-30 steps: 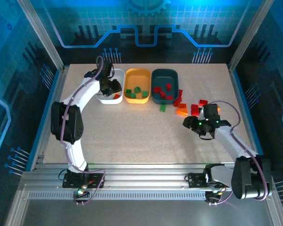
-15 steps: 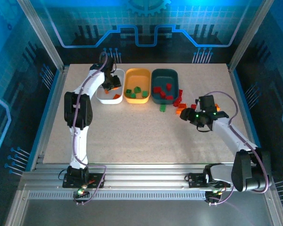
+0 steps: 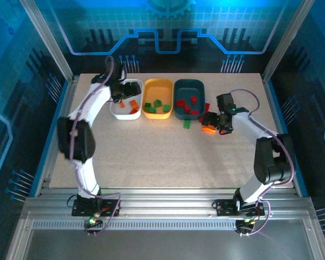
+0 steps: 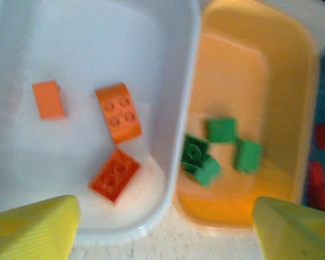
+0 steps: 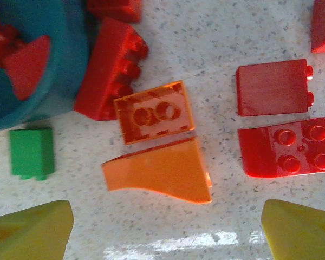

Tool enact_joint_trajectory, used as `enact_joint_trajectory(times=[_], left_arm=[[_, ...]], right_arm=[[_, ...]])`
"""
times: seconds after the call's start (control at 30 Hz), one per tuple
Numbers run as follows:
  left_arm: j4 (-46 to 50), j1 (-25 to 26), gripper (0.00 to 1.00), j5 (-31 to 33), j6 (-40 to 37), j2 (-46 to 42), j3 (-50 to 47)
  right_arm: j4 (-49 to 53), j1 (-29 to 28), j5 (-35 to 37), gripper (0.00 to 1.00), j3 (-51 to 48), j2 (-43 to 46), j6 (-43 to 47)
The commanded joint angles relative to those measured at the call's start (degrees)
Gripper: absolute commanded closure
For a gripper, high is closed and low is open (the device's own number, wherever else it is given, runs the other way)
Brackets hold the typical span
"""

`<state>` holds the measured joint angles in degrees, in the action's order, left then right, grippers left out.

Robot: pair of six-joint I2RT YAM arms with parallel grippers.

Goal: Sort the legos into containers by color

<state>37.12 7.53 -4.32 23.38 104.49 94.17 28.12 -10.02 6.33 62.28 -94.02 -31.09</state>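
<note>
While the left gripper (image 4: pixel 162 234) hangs above the near rim of the white tray (image 4: pixel 97 32), its jaws stand wide apart and hold nothing. Three orange bricks (image 4: pixel 118 112) lie loose in that tray, each apart from the others. Just beside it, the orange-yellow tray (image 4: pixel 244 76) holds a small cluster of green bricks (image 4: pixel 221 130). The right gripper (image 5: pixel 165 230) is likewise spread wide and empty, poised over the speckled table (image 5: pixel 222 32) beside the teal tray (image 5: pixel 54 70), which has red pieces (image 5: pixel 24 65) inside. Below it lie a clear orange brick (image 5: pixel 154 112) and an orange wedge (image 5: pixel 162 176), nearly touching. A leaning red brick (image 5: pixel 109 67) rests against the teal tray's outer wall, and a lone green brick (image 5: pixel 31 153) sits near that tray. Two red bricks (image 5: pixel 272 88) lie side by side on the far side of the orange pieces from the tray.
</note>
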Motion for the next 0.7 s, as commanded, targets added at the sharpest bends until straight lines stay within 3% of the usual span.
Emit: enact_joint_trajectory(times=[0.0,0.1,0.3,0.5,0.67], left_arm=[[-12.4,1.3,0.01,-0.7,3.3,-16.2,-17.6],[-15.8,1.6,0.01,1.7,8.4,-24.6,-33.4],[-24.1,1.8,0.01,-4.6,17.4,-35.6,-54.8],[-21.6,1.7,0.01,-4.6,16.0,-40.7,-58.3],[-21.8,1.8,0.01,-5.6,16.4,-40.6,-58.0]], right_arm=[[1.8,-0.3,3.0,0.08,2.9,-3.1,-1.0],[2.5,-1.6,1.4,0.07,6.3,-6.5,0.1],[3.3,-3.0,3.2,0.07,9.0,-13.0,1.1],[3.5,-3.3,3.8,0.07,10.2,-16.2,3.3],[5.5,-3.9,5.5,0.18,12.1,-16.7,5.6]])
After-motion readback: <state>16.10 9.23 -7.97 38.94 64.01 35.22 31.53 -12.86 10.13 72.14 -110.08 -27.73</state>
